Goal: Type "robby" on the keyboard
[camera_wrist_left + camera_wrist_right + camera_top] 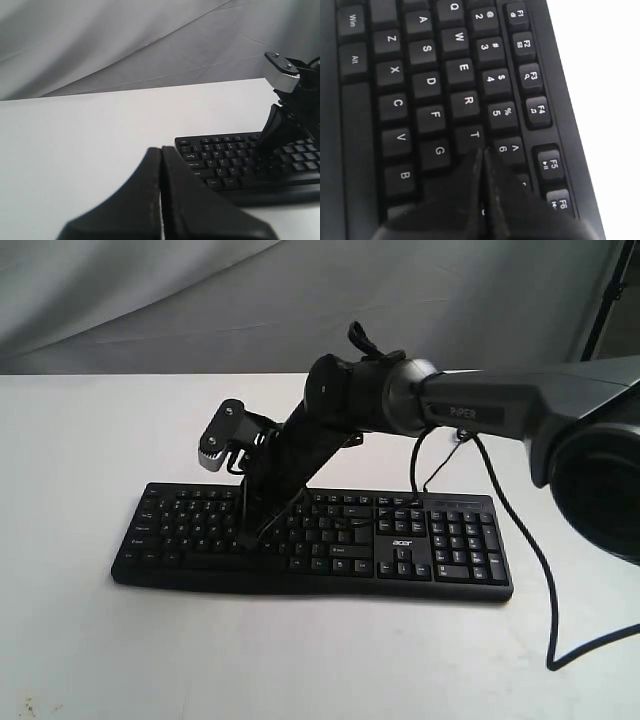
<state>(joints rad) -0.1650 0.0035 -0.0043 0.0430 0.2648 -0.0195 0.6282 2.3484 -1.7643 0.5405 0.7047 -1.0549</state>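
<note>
The black keyboard [340, 562] lies across the middle of the white table, its acer logo to the right. My right gripper [262, 536] reaches across from the right and points steeply down onto the letter keys left of centre. In the right wrist view its shut fingertips [483, 151] sit at the corner of the T key [474, 135] and the 6 key [507, 148], hiding the keys behind them; the R key [467, 101] is one key further off. My left gripper [161, 149] is shut on nothing, above bare table off the keyboard's [225, 162] left end. It is out of the exterior view.
A thin black cable [520, 540] loops from the right arm down over the table's right side. Grey cloth [150, 300] hangs behind the table. A dark stand leg [608, 295] shows at the top right.
</note>
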